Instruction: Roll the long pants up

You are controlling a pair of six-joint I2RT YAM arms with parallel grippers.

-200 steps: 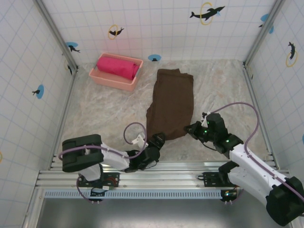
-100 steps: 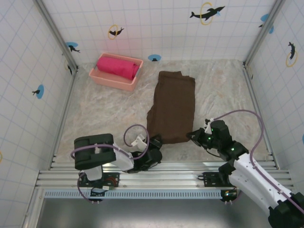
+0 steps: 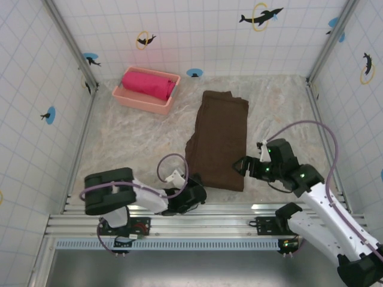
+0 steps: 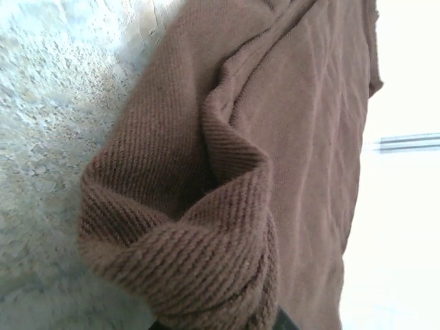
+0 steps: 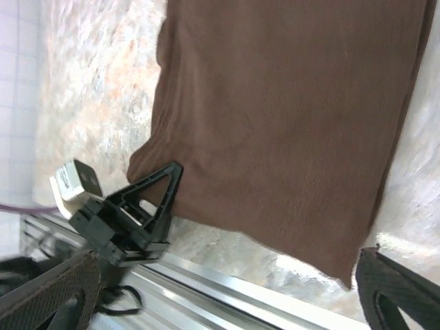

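The long pants [image 3: 218,140] lie lengthwise on the desk [image 3: 131,143] at centre frame. To their upper left, well apart, sits a basket [image 3: 140,101] with a rolled cloth [image 3: 148,84] in it. The left hand [image 3: 194,190] meets their lower-left corner; the right hand [image 3: 240,165] is at their lower-right edge.

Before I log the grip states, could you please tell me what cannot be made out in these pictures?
Left gripper: its exact jaw gap. In the left wrist view bunched fabric covers its fingers; from the top it is too small.
Right gripper: its jaw gap is clear. The right wrist view shows both its fingertips, wide apart; from the top it is dark against the hem.
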